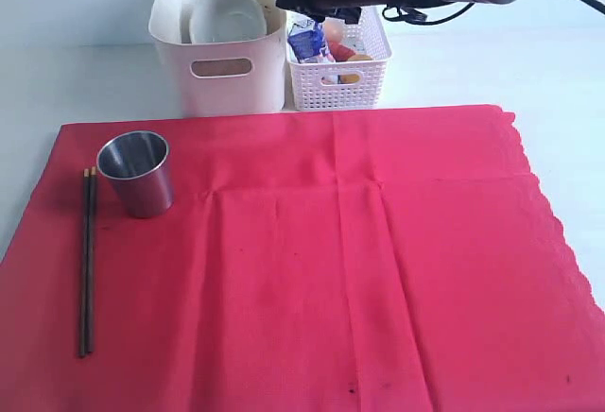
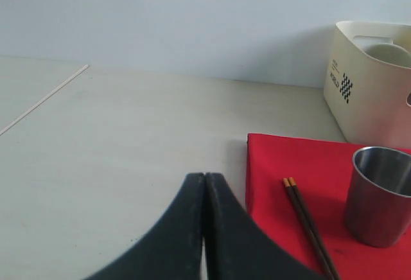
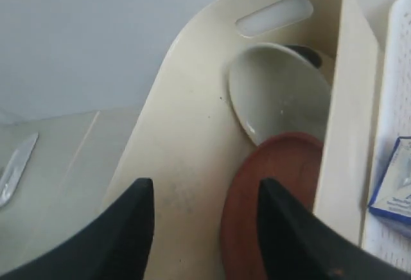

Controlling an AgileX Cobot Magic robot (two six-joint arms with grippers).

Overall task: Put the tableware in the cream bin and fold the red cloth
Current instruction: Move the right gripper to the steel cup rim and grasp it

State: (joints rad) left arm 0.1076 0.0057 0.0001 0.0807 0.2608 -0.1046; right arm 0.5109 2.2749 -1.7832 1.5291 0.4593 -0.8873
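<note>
Chopsticks [image 1: 87,261] lie as a tight dark pair on the left margin of the red cloth [image 1: 331,261] in the exterior view. Their long axis runs almost straight up and down the frame, with the orange-tipped ends toward the top. I see the steel cup [image 1: 137,174] standing upright, mouth up, just right of those ends. The cloth is spread flat, creased, with a scalloped right edge. Toward the upper left the cream bin [image 1: 189,91] stands behind the cloth, with the pale bowl [image 1: 227,15] tilted on edge inside. My right wrist view shows the brown wooden plate [image 3: 276,190] on edge beside it. My right gripper [image 3: 205,187] hangs over the bin, jaws wide, holding nothing. My left gripper [image 2: 204,178] sits over bare table off the cloth's corner, fingers pressed together, empty.
</note>
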